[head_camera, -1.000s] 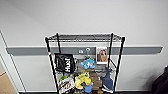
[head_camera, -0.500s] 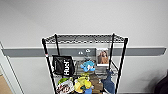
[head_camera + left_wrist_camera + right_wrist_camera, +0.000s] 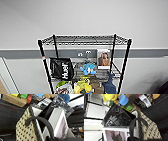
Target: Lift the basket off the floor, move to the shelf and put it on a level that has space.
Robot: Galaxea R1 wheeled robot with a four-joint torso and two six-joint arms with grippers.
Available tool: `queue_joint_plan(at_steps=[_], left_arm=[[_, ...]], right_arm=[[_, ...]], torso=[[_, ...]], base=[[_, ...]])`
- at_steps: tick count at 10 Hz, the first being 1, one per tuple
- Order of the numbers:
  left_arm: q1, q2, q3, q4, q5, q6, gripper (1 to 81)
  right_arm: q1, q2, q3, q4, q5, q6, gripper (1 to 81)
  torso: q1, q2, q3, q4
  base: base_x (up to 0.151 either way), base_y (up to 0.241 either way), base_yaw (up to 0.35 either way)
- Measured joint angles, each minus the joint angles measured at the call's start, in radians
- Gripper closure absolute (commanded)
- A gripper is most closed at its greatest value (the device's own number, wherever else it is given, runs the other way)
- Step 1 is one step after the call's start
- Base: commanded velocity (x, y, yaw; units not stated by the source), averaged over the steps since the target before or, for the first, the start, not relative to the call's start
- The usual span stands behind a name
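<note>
Left claw and right claw: both clamped. Close in front of each, the basket (image 3: 25,131), one dark loop handle (image 3: 41,120) arching back toward the left claw and the other (image 3: 134,122) toward the right. Cream chequered weave, dark braided rim, boxy shape. Probably light and slightly yielding in the walls, so best carried by both loops at once and kept level. Just beyond the rim, a stiff white picture frame (image 3: 56,119) and a glossy black bag (image 3: 116,117). Farther ahead, the black wire shelf (image 3: 42,57), its top level (image 3: 85,39) bare.
</note>
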Motion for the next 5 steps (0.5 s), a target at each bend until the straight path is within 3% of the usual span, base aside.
queue_joint_plan(at_steps=[5], left_arm=[[0.0, 0.0, 0.0, 0.001, 0.0, 0.0, 81.1]], right_arm=[[0.002, 0.0, 0.0, 0.0, 0.003, 0.0, 81.1]], torso=[[0.0, 0.0, 0.0, 0.0]], base=[[0.106, 0.0, 0.0]])
